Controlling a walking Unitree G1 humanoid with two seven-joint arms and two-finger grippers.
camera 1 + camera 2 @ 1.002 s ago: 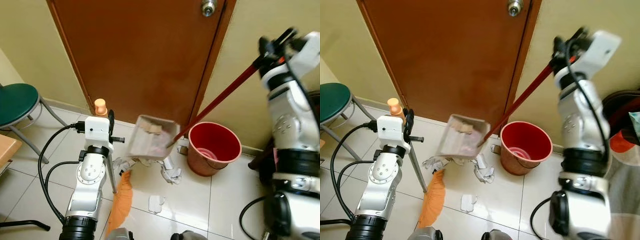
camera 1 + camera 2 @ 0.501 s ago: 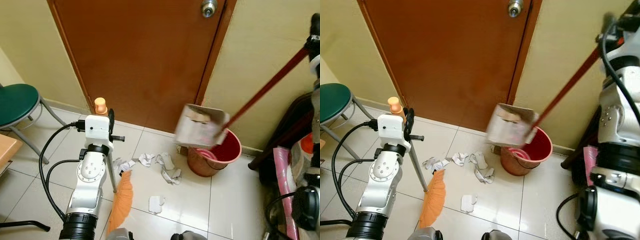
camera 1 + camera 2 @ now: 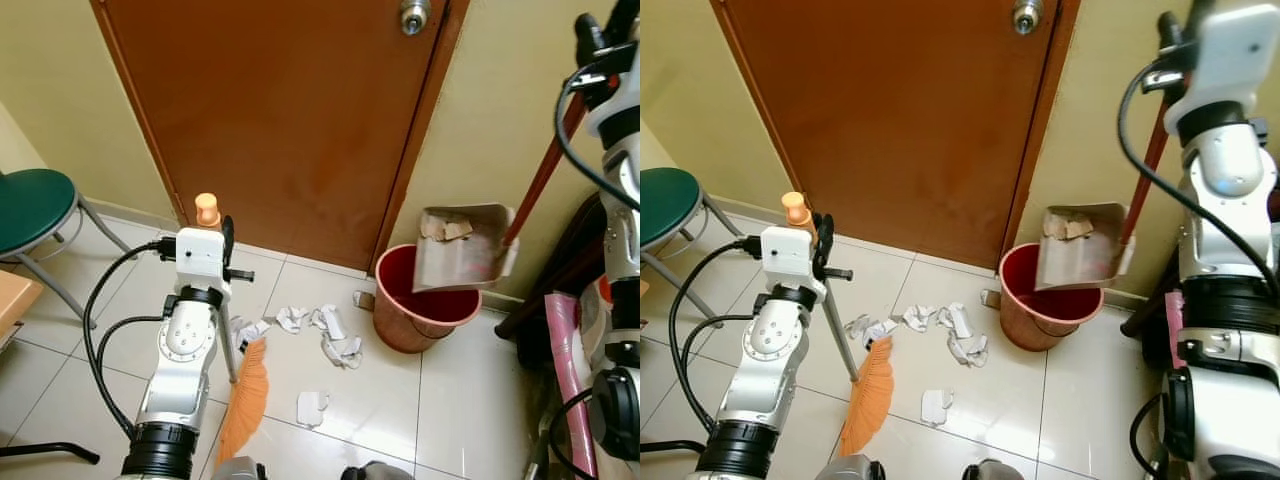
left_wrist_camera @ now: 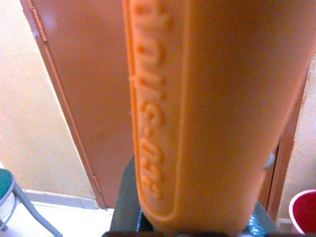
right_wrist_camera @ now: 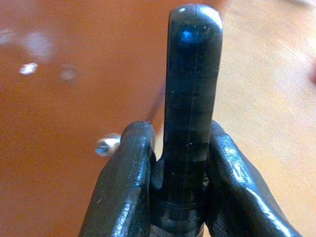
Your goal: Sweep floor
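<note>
My left gripper (image 3: 227,248) is shut on a broom with an orange handle cap (image 3: 207,208); that handle (image 4: 212,113) looms close in the left wrist view. The broom's orange bristles (image 3: 245,398) rest on the tiled floor beside crumpled paper scraps (image 3: 330,335). High on the right, my right gripper (image 3: 590,35) is shut on the black end (image 5: 190,98) of a long red dustpan handle (image 3: 540,175). The grey dustpan (image 3: 462,255) hangs steeply tilted over a red bucket (image 3: 425,305), with paper bits (image 3: 445,228) in it.
A brown door (image 3: 280,110) with a round knob (image 3: 415,15) closes the wall ahead. A green stool (image 3: 35,205) stands at the left, a wooden corner (image 3: 10,295) below it. One more paper scrap (image 3: 313,407) lies near me. Dark and pink items (image 3: 565,340) crowd the right wall.
My right arm has swung the dustpan rightward from in front of the door to above the red bucket, and its handle now stands steeper. The left arm and broom have stayed almost still.
</note>
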